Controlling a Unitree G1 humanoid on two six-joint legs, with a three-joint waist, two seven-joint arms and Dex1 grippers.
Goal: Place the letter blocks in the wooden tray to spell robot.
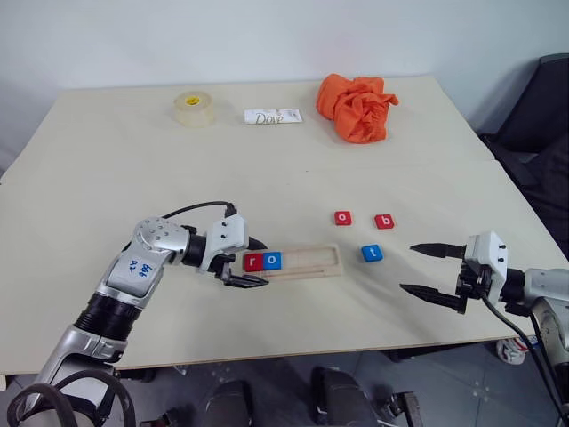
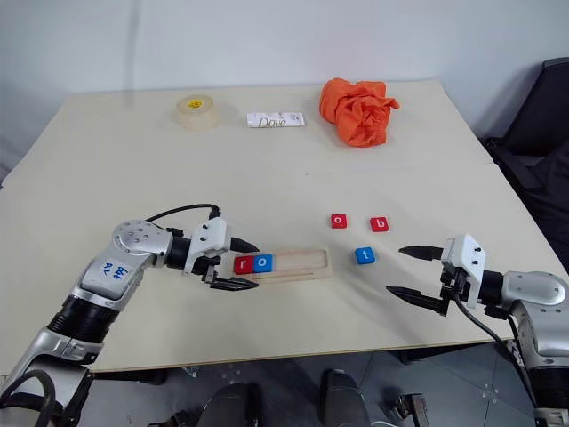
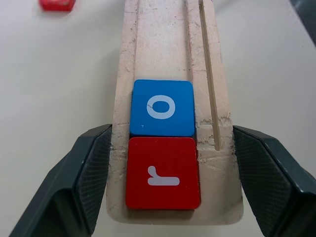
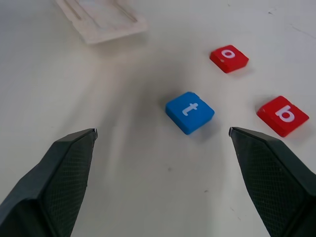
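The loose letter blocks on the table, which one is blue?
The t block, nearest the wooden tray. The loose o block and b block beyond it are red.

Head stereo pair: high, looking forward and down over the whole table (image 1: pixel 107 160); far edge and wall along the frame top, both arms entering from the lower corners. The two eyes share almost the same scene, slightly offset.

Left wrist camera: very close, looking along the wooden tray (image 3: pixel 163 44), which runs up frame centre.

Right wrist camera: low, close to the tabletop; tray end in its upper left, shared with the left wrist and head views.
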